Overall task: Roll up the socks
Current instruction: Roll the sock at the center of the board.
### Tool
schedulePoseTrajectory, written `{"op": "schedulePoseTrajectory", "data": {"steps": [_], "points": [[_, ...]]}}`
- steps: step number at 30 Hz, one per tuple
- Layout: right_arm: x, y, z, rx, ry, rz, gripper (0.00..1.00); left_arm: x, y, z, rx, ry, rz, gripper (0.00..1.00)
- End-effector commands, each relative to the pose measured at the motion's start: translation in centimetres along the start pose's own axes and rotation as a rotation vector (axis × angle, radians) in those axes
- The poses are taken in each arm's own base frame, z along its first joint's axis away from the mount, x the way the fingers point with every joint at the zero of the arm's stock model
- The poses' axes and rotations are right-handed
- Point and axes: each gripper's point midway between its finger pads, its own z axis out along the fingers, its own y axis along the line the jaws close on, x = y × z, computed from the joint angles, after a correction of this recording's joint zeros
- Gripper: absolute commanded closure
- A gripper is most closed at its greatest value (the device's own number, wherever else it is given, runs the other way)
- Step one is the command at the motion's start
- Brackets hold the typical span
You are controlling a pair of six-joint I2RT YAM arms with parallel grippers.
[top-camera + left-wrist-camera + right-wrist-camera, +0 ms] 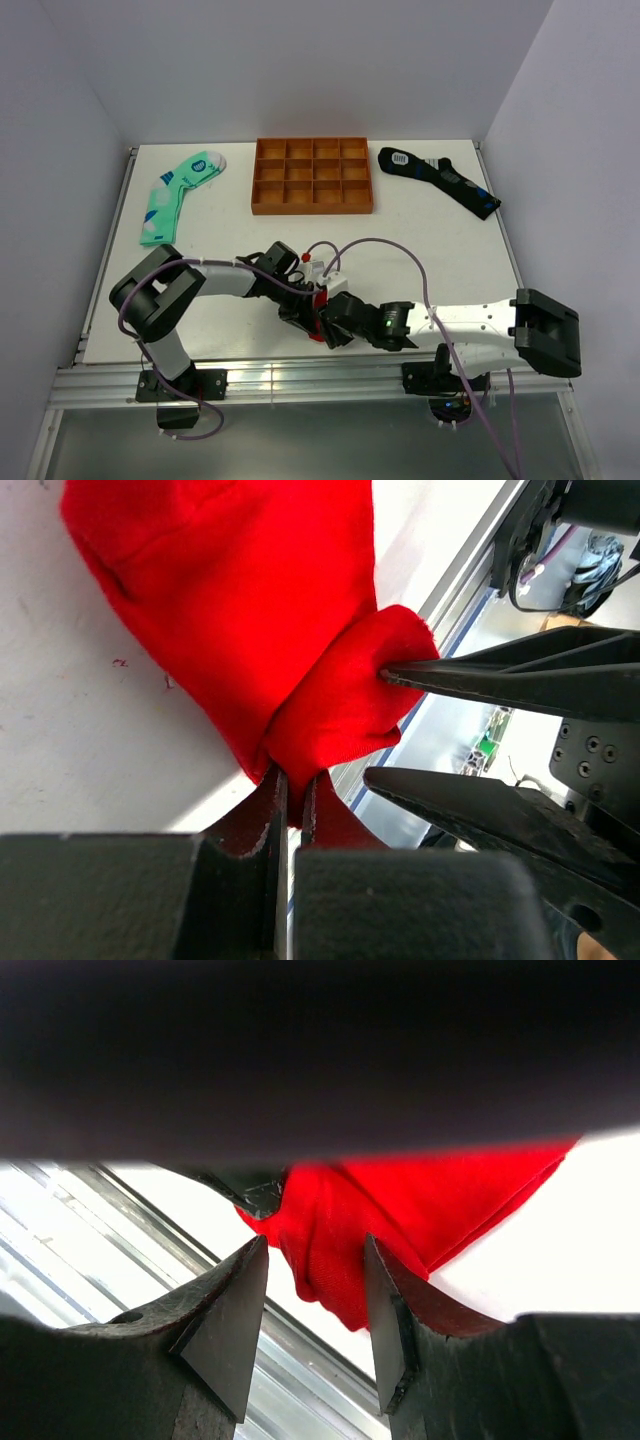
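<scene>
Top view: the red sock (319, 303) lies at lower centre of the frame, close to the table's near edge, and is mostly covered where both arms meet, so no finger state can be read here. The mint-green sock (180, 195) lies at upper left and the black sock (440, 180) at upper right, either side of the orange tray (312, 208), both well apart from the work. Left wrist view: the left gripper (295, 790) at bottom centre is closed, nipping a fold of red fabric just below a bunched, turned-over end. The right gripper (380, 725) enters from the right with its jaws wide apart, the upper tip touching that bunch and the lower tip clear of it. Right wrist view: the bunch hangs between the spread fingers (235, 1310) and is not clamped. A dark tip of the left gripper shows at its left. The step appears to be a handover of the roll. Centre the bunch fully between the right jaws, close on its whole thickness, and only then release the left pinch, or the roll is likely to spring open.
</scene>
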Motion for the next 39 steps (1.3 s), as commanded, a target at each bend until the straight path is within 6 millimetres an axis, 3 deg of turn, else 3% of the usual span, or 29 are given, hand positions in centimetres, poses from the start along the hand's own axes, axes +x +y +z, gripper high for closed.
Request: {"op": "schedulePoseTrajectory", "data": {"steps": [1, 19, 28, 33, 39], "points": [[1.2, 0.1, -0.3, 0.052, 0.051, 0.026, 0.5, -0.6, 1.8, -0.1, -0.076, -0.008, 0.012, 1.0], [5.9, -0.7, -0.4, 0.254, 0.19, 0.047, 0.5, -0.9, 1.7, -0.3, -0.068, -0.005, 0.017, 1.0], [7.7, -1.2, 0.1, 0.315, 0.261, 0.066, 0.51, -1.7, 0.6, -0.9, -0.034, -0.047, 0.015, 1.0], [7.7, -1.7, 0.1, 0.33, 0.257, 0.102, 0.56, -2.7, -0.8, -1.6, 0.036, -0.118, -0.008, 1.0], [7.8, -1.7, 0.2, 0.319, 0.269, 0.095, 0.71, -3.7, -1.6, -2.3, 0.069, -0.182, -0.034, 0.96]]}}
